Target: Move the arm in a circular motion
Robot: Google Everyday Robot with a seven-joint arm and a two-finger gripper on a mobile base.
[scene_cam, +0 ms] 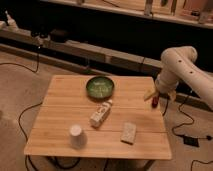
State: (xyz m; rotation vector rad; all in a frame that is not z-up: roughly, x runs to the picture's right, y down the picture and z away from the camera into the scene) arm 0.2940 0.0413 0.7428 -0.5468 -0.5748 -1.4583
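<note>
The cream-white arm (181, 70) of thick rounded segments with small dark dots reaches in from the right and bends down over the right edge of the wooden table (65, 107). Its gripper (155, 99) hangs at the arm's lower end, well above the table's right edge, with yellowish fingers (148, 93).
On the table are a green bowl (99, 87), a white bottle lying on its side (101, 113), a white cup (76, 133) and a pale rectangular block (129, 132). Cables run across the floor. A low ledge and a dark wall stand behind.
</note>
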